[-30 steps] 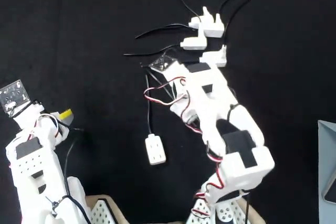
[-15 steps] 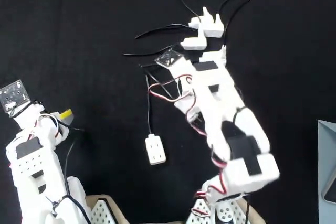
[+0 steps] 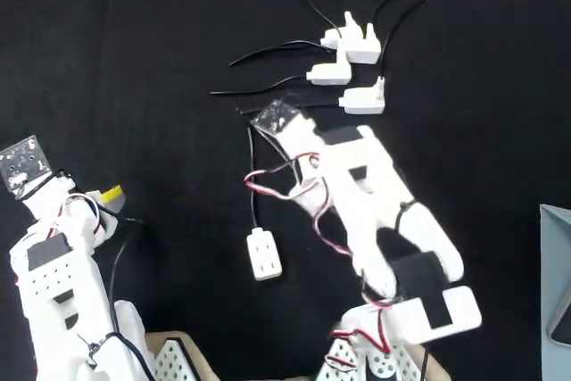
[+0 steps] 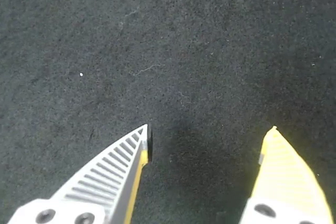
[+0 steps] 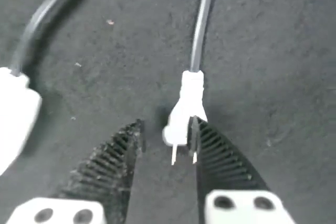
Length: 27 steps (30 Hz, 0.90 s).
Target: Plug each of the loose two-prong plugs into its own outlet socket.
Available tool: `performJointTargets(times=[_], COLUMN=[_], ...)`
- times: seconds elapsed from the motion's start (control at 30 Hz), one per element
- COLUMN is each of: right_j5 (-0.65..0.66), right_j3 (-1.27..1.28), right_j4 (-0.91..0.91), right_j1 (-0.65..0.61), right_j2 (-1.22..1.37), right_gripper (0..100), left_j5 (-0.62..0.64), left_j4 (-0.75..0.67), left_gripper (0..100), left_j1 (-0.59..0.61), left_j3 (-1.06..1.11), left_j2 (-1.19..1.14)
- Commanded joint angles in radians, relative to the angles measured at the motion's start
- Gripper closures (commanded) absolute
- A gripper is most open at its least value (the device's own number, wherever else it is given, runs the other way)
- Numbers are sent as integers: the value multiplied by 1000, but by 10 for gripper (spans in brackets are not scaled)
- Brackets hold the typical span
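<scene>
Seen from above, the right arm [image 3: 357,185] hides its own tool [image 5: 165,124] and the plug [image 5: 188,103]; the frame's right edge cuts off a grey object [image 3: 555,274].

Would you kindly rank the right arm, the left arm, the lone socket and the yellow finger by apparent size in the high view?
1. Right arm.
2. Left arm, though cut off by the frame edge.
3. Socket.
4. Yellow finger.

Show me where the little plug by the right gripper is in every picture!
High view: hidden beneath the end of the right arm, mid-picture.
Left wrist view: the left gripper faces the black cloth elsewhere.
Right wrist view: the plug lies inside the open right gripper, close against one finger.
Shared landmark: the black cloth.
</scene>
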State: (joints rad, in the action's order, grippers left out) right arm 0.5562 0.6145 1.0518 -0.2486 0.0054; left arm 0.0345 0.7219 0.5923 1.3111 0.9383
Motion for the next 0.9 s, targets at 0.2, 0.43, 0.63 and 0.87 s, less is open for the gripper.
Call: performJointTargets(times=[0.2, 0.43, 0.63, 0.87], right_j5=[11, 12, 48, 51], right_j3=[-219, -222, -231, -381], right_j4=[72, 32, 83, 259], right_j1=[95, 98, 94, 98], right_j2=[269, 269, 269, 271], right_gripper=[867, 976, 946, 915], left_j5=[-12, -12, -12, -12], left_j4=[-23, -23, -23, -23], left_gripper=[669, 669, 669, 669], left_j1=[-15, -15, -15, -15], left_j3=[-48, -48, -48, -48], left_j2=[17, 17, 17, 17])
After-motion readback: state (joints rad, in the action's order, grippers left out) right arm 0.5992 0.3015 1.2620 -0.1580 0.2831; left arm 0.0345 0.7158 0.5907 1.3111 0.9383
